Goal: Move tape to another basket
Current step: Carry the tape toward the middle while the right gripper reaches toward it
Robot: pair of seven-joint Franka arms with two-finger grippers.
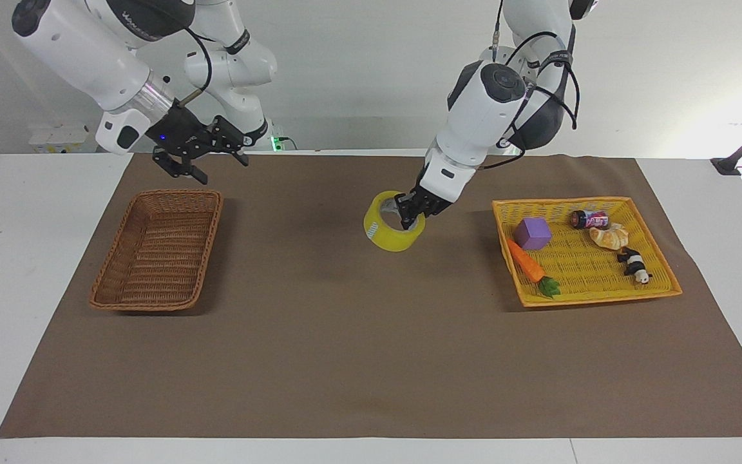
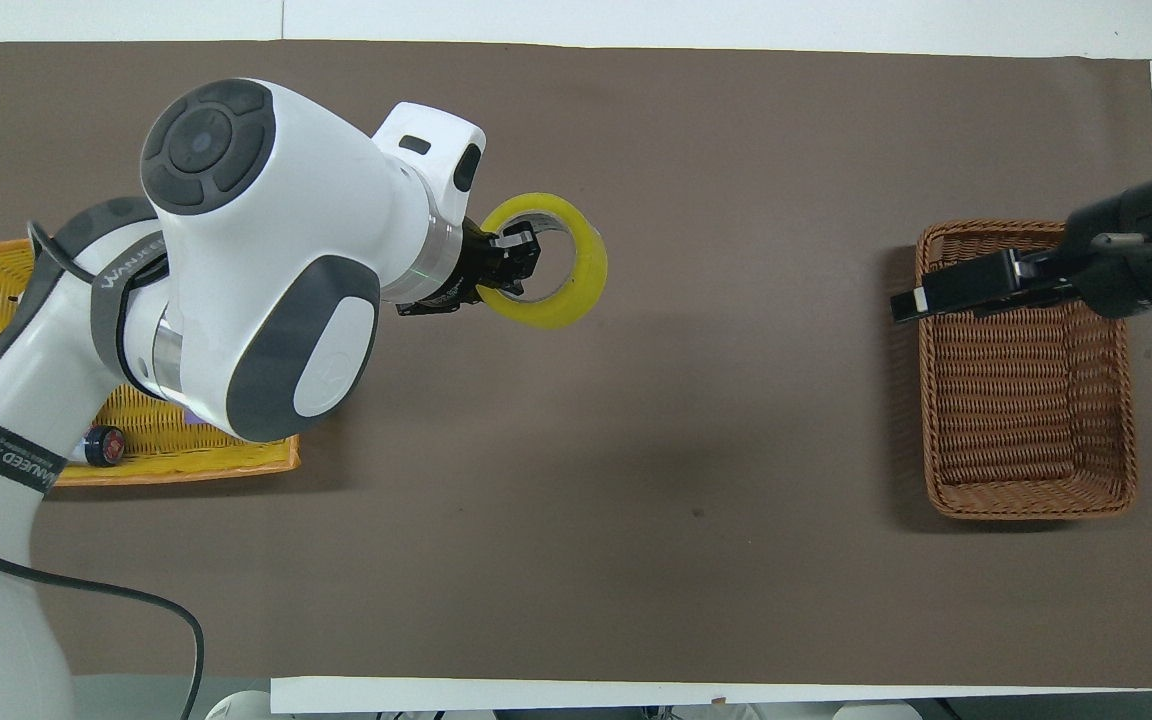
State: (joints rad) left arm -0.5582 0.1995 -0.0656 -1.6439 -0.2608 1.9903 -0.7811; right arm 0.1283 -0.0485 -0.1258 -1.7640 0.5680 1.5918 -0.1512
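Roughly halfway: tape (image 1: pixel 395 230) out of the yellow tray (image 1: pixel 661 264), at frame centre in the facing view, left gripper (image 1: pixel 413 213) clamped on its rim (well above the mat). Still to reach the basket (image 1: pixel 158 248) at centre left. Unobstructed mat between; right gripper (image 1: pixel 207 153), fingers apart, hanging over the basket's upper rim.

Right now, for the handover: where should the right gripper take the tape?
Probably the free arc of the tape, toward the right arm's end of the table. The left gripper is shut on the wall at the side toward its own arm, one finger through the core. The open right gripper could likewise pinch that wall.
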